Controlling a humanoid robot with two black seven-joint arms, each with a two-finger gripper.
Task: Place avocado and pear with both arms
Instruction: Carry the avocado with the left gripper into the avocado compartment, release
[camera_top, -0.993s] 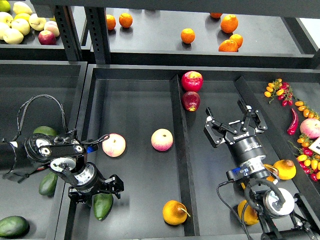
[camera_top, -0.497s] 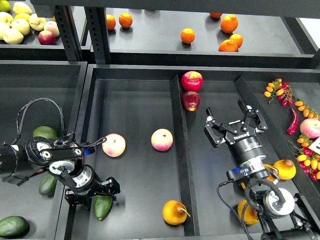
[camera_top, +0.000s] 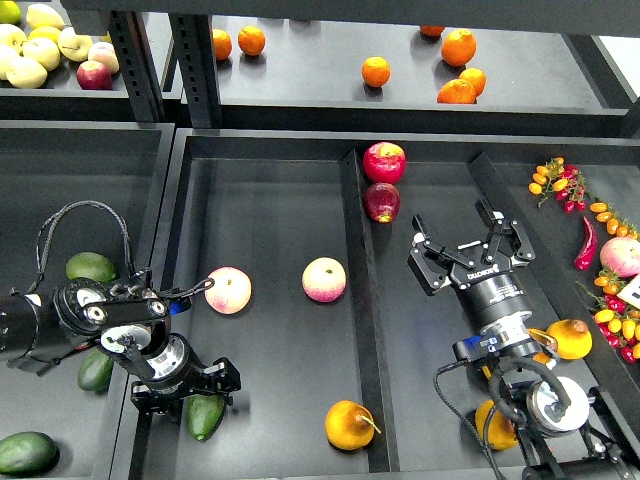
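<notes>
The dark green avocado (camera_top: 205, 417) lies at the front left of the middle tray, next to its left wall. My left gripper (camera_top: 185, 388) is just above the avocado's upper end. Its fingers are spread to either side and it holds nothing. The orange-yellow pear (camera_top: 349, 424), with a thin brown stem, lies at the front of the same tray, near the divider. My right gripper (camera_top: 468, 243) is open and empty over the right compartment, well back from the pear.
Two pink-yellow apples (camera_top: 228, 290) (camera_top: 324, 279) lie mid-tray. Two red apples (camera_top: 384, 161) sit by the divider (camera_top: 362, 300). Other avocados (camera_top: 90, 266) (camera_top: 25, 452) lie in the left tray. More pears (camera_top: 570, 338) lie by my right arm. Oranges (camera_top: 376, 71) sit on the back shelf.
My left gripper has shifted slightly left and down, closer over the avocado. The right arm and the fruit have not moved.
</notes>
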